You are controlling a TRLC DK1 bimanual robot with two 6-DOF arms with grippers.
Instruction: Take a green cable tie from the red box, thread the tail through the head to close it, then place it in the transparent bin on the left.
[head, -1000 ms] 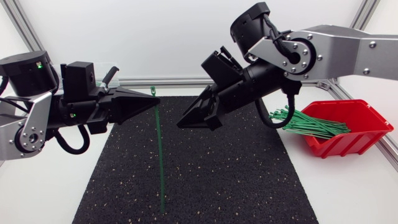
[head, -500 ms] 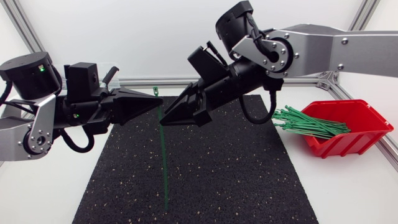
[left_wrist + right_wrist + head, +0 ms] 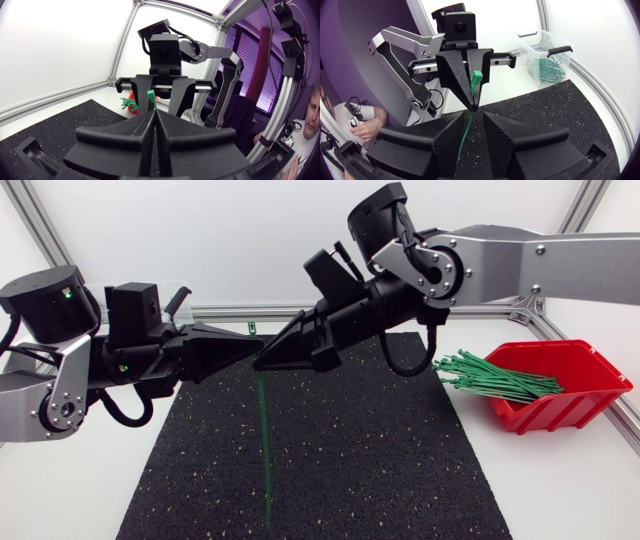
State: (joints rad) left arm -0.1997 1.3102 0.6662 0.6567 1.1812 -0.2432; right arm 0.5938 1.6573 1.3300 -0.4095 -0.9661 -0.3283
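White table (image 3: 70,480) with a black speckled mat (image 3: 350,460) over its middle carries the whole scene. The left gripper (image 3: 256,344) is clenched on a green cable tie (image 3: 264,440) just under its head (image 3: 250,326), which stands up above the pressed-together fingertips; the strap hangs straight down over the mat. A second ago the right gripper (image 3: 260,365) hung just to the right of the strap, over the mat; it has since closed in a little. Its tips now sit at the strap just below the left gripper's. Its fingers (image 3: 445,135) are spread, with the strap running through the gap between them, not pinched. The strap's free end has drifted slightly sideways meanwhile. More green ties (image 3: 490,377) lie heaped in the red box, and others coil inside the clear bin (image 3: 527,47) behind the left arm.
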